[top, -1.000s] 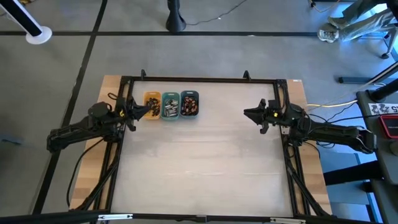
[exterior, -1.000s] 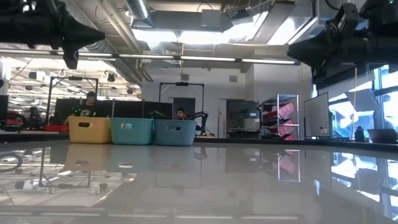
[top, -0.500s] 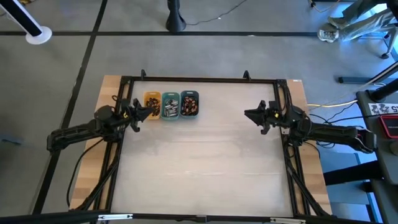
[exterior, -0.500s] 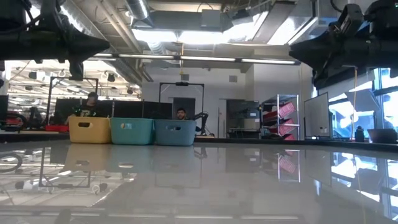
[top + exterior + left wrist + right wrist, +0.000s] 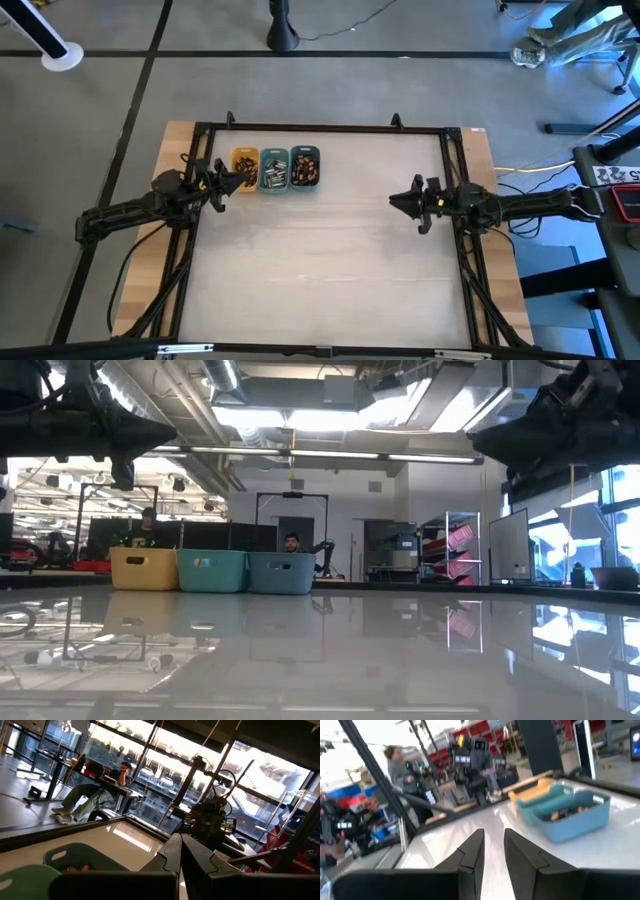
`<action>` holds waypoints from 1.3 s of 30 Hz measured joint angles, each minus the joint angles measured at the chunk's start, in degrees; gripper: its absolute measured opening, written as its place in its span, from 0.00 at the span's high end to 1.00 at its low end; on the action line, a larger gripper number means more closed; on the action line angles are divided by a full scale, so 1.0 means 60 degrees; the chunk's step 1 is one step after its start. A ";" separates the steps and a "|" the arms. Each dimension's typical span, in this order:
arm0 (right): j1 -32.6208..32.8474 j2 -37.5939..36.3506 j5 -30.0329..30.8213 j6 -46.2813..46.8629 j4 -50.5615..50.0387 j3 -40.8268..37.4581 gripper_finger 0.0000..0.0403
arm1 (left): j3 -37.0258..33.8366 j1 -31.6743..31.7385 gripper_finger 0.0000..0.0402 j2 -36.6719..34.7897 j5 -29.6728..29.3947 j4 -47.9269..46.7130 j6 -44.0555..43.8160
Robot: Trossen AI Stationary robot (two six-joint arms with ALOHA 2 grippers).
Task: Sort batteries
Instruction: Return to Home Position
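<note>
Three in a row near far-left corner of tabletop (image 5: pixel 320 270): yellow tray (image 5: pixel 145 571), green tray (image 5: pixel 212 572), blue tray (image 5: pixel 281 573), all loaded with batteries (image 5: pixel 304 170). Left hand (image 5: pixel 243 178) pinched closed, just beside yellow tray. Right hand (image 5: pixel 393 200) narrowly parted, empty, near right edge.

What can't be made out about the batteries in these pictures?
High view: the batteries are too small to count or to tell apart by type.
Low view: the walls of the yellow tray, green tray and blue tray hide everything inside.
Right wrist view: the batteries in the blue tray are a blur, and that tray hides most of the other two.
</note>
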 joint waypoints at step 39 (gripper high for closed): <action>0.0029 -0.3142 0.0256 -0.1233 -0.5476 0.0004 0.81 | 0.0000 -0.0004 1.00 0.0000 0.0425 -0.0459 -0.0104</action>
